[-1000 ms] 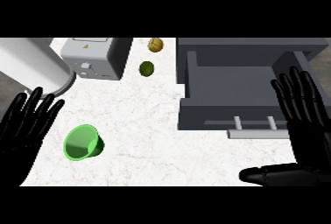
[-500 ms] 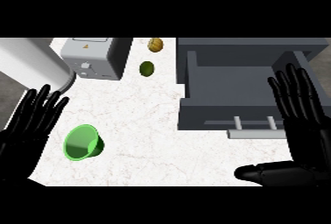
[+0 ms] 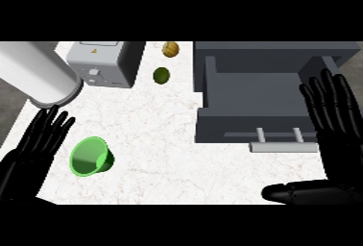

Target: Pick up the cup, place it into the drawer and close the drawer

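Note:
A green cup (image 3: 91, 156) stands upright on the white marble counter (image 3: 170, 144) at the lower left, its mouth facing up. My left hand (image 3: 34, 146) is open right beside it on its left, fingers straight and pointing up. The grey drawer (image 3: 264, 103) stands pulled open at the right, with nothing visible inside it and its bar handle (image 3: 284, 147) toward me. My right hand (image 3: 339, 139) is open at the drawer's right edge, fingers up and thumb stretched left along the bottom.
A grey toaster (image 3: 105, 62) stands at the back left, with a large white cylinder (image 3: 32, 72) left of it. A green fruit (image 3: 162, 75) and a brownish one (image 3: 171, 48) lie behind, between toaster and drawer.
My left hand has moved a little lower in my view. My right hand has stayed about where it was. The cup and drawer have not moved.

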